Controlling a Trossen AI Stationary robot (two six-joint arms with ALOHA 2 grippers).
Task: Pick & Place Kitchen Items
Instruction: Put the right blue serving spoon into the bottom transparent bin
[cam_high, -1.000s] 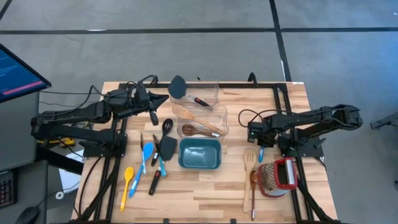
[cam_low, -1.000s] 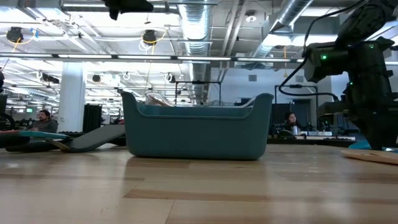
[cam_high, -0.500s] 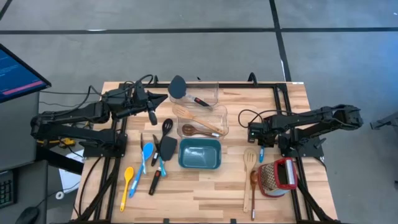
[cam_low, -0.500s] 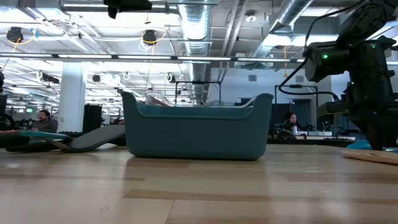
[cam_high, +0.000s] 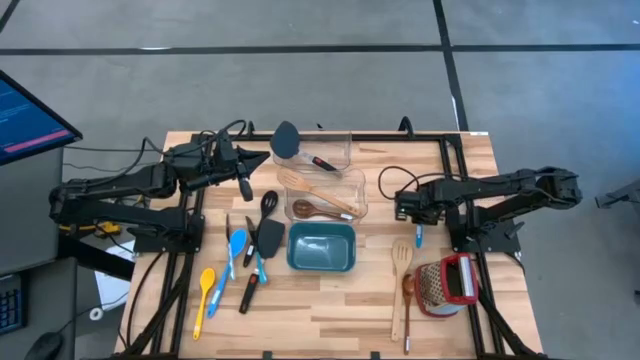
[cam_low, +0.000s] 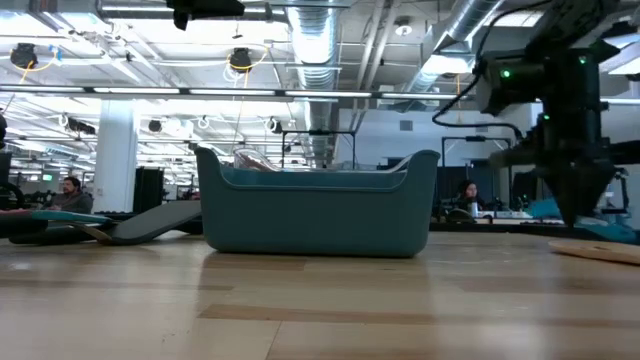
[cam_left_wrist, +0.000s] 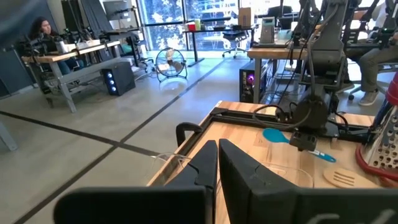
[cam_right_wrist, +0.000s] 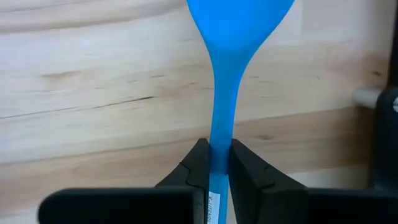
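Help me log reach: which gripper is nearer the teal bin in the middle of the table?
The right. The right gripper, shut on a blue spoon, sits just off the teal bin's right side. The left gripper is shut and empty, off the bin's far-left corner, slightly farther away.

high: overhead, straight down | low: table level, facing teal bin (cam_low: 318, 205) at 12 o'clock | 2 wrist views: forward, close | shared: bin (cam_high: 321, 248)

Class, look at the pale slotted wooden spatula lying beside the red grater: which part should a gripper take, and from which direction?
Grip the pale slotted spatula at mid-handle, coming straight down from above. It lies flat on the table, and the handle is slim enough for narrow jaws. Set them across the handle; the red grater lies close beside it.
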